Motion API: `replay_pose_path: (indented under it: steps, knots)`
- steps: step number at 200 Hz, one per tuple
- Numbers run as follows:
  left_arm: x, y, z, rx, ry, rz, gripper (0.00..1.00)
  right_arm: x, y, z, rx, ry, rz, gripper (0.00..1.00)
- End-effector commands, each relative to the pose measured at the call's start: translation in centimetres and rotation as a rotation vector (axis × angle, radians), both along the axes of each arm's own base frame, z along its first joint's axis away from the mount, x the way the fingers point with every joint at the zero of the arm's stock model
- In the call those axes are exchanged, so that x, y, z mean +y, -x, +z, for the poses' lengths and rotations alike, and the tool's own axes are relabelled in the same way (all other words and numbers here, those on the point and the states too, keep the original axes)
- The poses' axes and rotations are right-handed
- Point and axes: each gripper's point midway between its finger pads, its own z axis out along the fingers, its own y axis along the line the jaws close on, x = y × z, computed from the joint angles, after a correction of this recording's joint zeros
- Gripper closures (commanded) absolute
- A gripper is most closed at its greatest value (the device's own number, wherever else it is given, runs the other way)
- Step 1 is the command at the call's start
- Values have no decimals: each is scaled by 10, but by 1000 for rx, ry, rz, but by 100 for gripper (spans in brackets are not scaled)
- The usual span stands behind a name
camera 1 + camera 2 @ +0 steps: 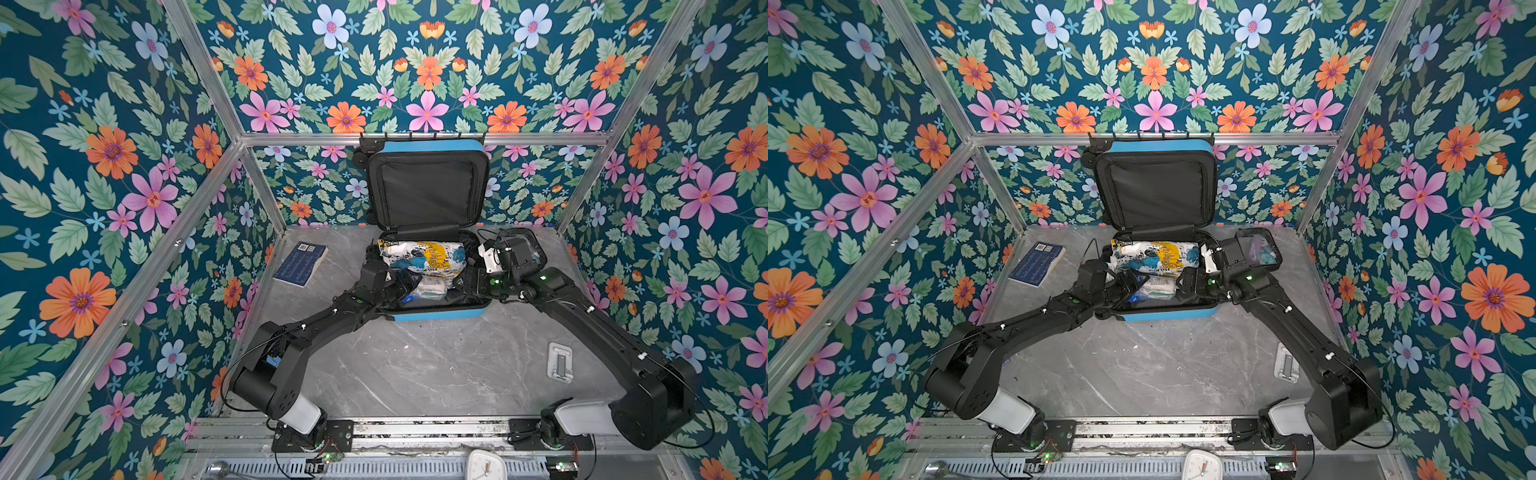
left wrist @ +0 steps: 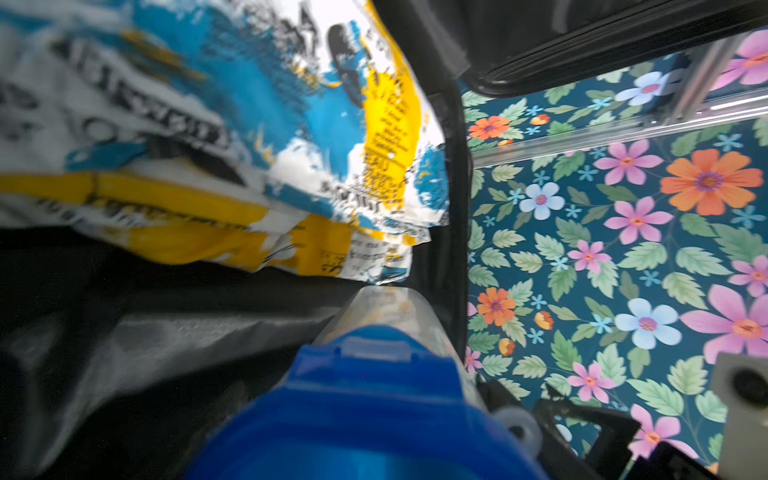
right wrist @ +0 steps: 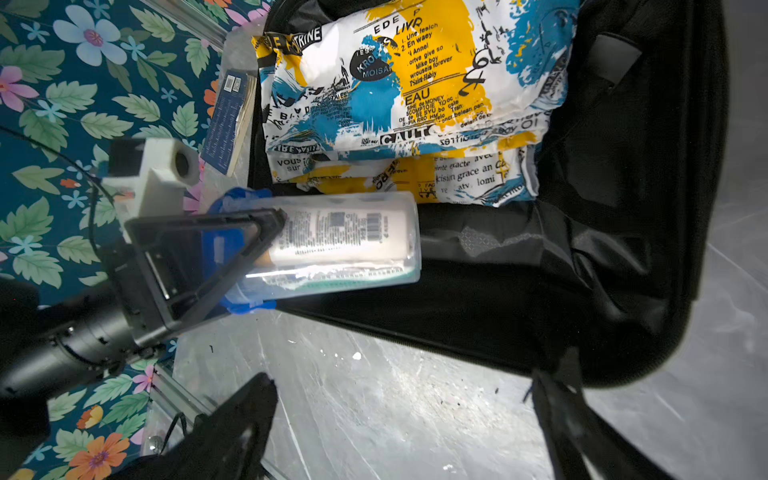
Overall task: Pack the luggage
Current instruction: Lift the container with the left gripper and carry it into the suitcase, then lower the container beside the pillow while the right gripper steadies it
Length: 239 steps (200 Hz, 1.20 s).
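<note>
Left wrist feed: I see the printed cloth (image 2: 232,124) smeared, probably unreadable, and the clear case (image 2: 374,395) cut off; right wrist feed crops the fingers of my right gripper (image 3: 399,419).

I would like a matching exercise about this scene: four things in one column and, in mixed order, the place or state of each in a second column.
Things:
1. luggage
2. dark blue book
3. printed cloth
4. clear case

Places or states:
A. lies on the table, outside the luggage
B. folded, inside the luggage near the hinge
C. open, black lining showing
D. inside the luggage, near its front rim

Pairs: 1-C; 2-A; 3-B; 4-D
</note>
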Motion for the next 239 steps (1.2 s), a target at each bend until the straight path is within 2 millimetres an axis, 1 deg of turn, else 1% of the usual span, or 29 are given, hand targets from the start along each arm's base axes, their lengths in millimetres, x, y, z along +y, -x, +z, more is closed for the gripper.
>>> replay_pose_path:
  steps: [1, 43, 66, 73, 79, 80, 82, 95, 117, 153, 164, 187, 196, 217, 239]
  knots:
    - [-2, -7, 12, -46, 40, 19, 31, 18, -13, -2, 16, -77, 10, 4]
    - [0, -5, -2, -15, 27, 26, 28, 36, -27, -29, 91, -107, 20, 10]
    - [-1, -6, -4, -10, 25, 26, 26, 44, -32, -45, 128, -99, 28, 13]
    - [-2, -7, -4, -9, 26, 25, 26, 46, -33, -48, 133, -98, 29, 13]
    - [-2, -7, -6, -4, 24, 26, 26, 48, -33, -46, 130, -103, 35, 14]
    - [-2, -7, -5, -4, 24, 26, 26, 49, -34, -53, 145, -96, 33, 14]
    - [-2, -8, -6, -3, 25, 26, 26, 49, -35, -59, 157, -92, 33, 14]
    - [-3, -9, -7, 1, 26, 27, 25, 54, -37, -67, 174, -88, 38, 15]
    - [-5, -11, -7, 5, 28, 27, 23, 62, -40, -75, 189, -84, 50, 17]
    - [-8, -15, -7, 12, 28, 26, 18, 70, -44, -83, 205, -82, 62, 20]
    - [-9, -17, -7, 15, 30, 25, 14, 70, -45, -86, 212, -79, 62, 21]
    - [-10, -19, -6, 20, 26, 33, 1, 70, -46, -92, 220, -71, 57, 22]
    - [-9, -20, -5, 19, 21, 38, 0, 70, -47, -96, 226, -66, 54, 22]
    - [-6, -21, -1, 15, 11, 52, 0, 70, -48, -99, 227, -61, 50, 23]
    - [0, -21, 0, 19, -24, 74, 0, 70, -50, -101, 229, -60, 45, 23]
